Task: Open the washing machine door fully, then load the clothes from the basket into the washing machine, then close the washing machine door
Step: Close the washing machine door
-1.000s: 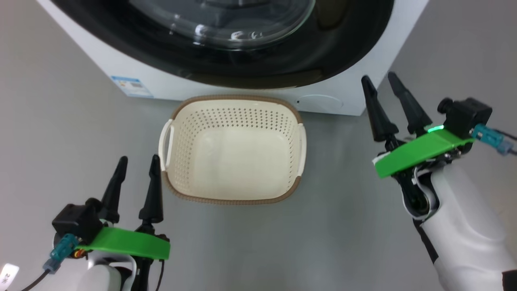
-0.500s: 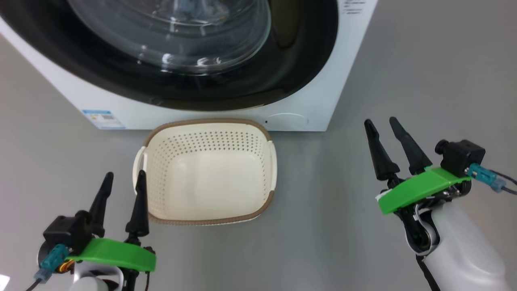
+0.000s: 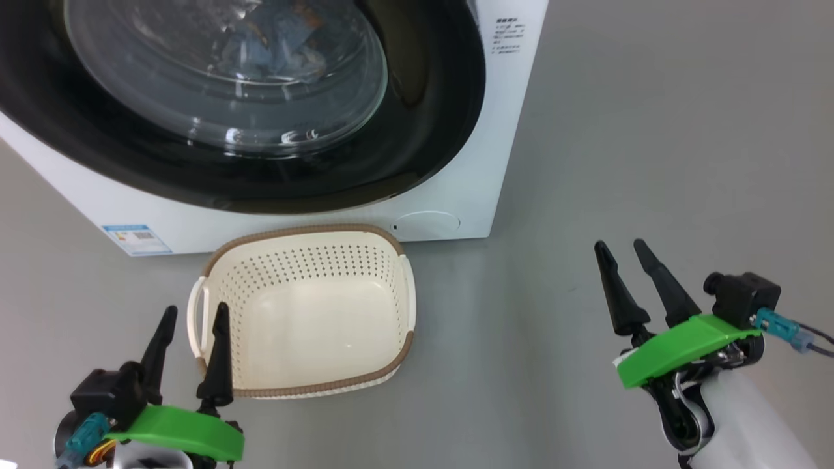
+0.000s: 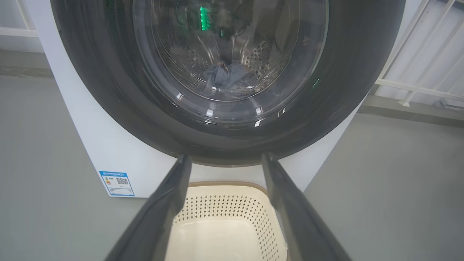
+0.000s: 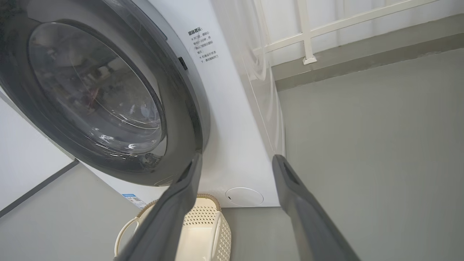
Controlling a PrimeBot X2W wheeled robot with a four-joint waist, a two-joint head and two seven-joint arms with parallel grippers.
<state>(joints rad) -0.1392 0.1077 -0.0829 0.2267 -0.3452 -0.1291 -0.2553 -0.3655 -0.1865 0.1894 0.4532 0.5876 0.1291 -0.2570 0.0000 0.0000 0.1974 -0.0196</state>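
Observation:
The washing machine (image 3: pixel 502 130) stands at the top left, and the washing machine door (image 3: pixel 423 98) lies shut against its front. Through the glass I see the clothes (image 3: pixel 273 45), a crumpled blue heap in the steel drum (image 4: pixel 226 78). The cream basket (image 3: pixel 306 267) sits on the floor just before the machine with nothing in it. My left gripper (image 3: pixel 197 307) hovers open at the basket's near left corner, holding nothing. My right gripper (image 3: pixel 619 245) stands open over bare floor to the right of the machine, also holding nothing. The left gripper (image 4: pixel 225 156) points at the door, and the right gripper (image 5: pixel 237 156) points at the machine's right front corner.
A blue label sticker (image 3: pixel 137 239) and a round cap (image 3: pixel 427 225) sit low on the machine's front. A white railing (image 5: pixel 304 32) runs behind and to the right of the machine. Grey floor (image 3: pixel 651 130) stretches to the right.
The head camera has moved, so machine and basket sit lower and further left and more of the door shows. The right gripper has drawn back from the machine's corner. Both grippers stay open.

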